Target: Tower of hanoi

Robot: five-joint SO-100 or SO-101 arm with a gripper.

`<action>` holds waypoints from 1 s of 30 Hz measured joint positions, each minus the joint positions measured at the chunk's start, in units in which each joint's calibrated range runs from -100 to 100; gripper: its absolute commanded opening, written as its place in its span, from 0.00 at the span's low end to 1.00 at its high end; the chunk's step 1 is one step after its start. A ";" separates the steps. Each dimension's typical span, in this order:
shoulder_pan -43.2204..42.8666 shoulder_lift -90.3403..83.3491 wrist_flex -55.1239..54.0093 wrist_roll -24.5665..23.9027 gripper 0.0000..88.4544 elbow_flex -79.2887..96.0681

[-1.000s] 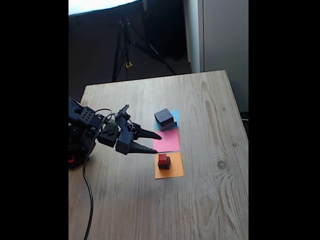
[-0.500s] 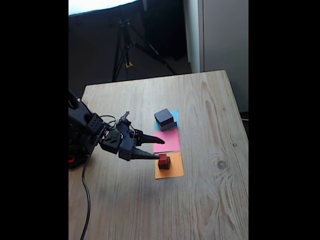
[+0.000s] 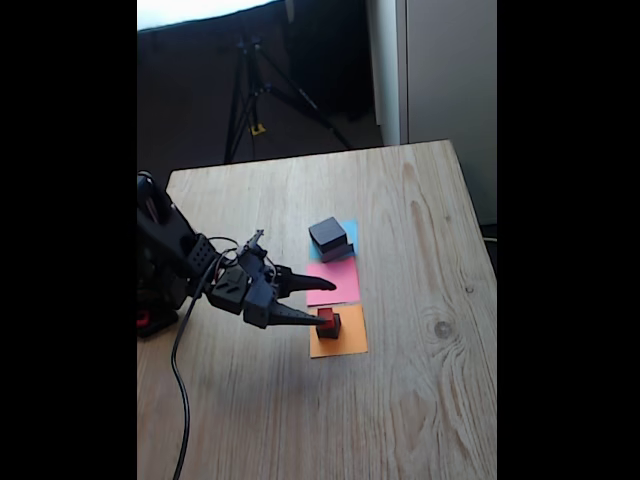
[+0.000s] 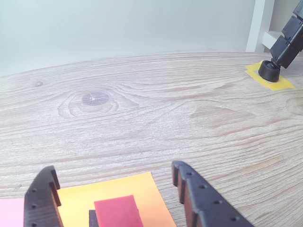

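One second brings our end effector (image 3: 329, 302) forward to the tiny red cube (image 3: 325, 316).
We see it spread wide, the cube (image 4: 116, 211) between its fingers, ready for grasping.

This looks like a room at home or a small hobby studio: a pale wooden worktop (image 3: 400, 400) stands on a dark floor, a black camera tripod (image 3: 262, 85) waits behind it, and a white door or cabinet panel (image 3: 445, 70) rises at the back right
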 measured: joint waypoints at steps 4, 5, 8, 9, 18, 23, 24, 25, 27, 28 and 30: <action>0.72 5.47 -4.72 0.00 0.30 -2.00; 1.03 5.99 -5.12 0.00 0.30 -2.17; 1.45 6.76 -5.60 0.00 0.30 -2.43; 1.45 6.84 -5.76 0.00 0.30 -2.43; 1.45 8.72 -10.01 0.00 0.30 1.22; 1.45 10.43 -12.97 0.00 0.30 2.35; 1.45 10.94 -13.13 0.00 0.30 2.35; 1.45 11.54 -13.37 0.00 0.30 2.43; 1.45 12.57 -14.17 0.00 0.30 2.43; 1.45 13.08 -14.57 0.00 0.30 2.43; 1.45 14.11 -14.97 0.00 0.30 2.17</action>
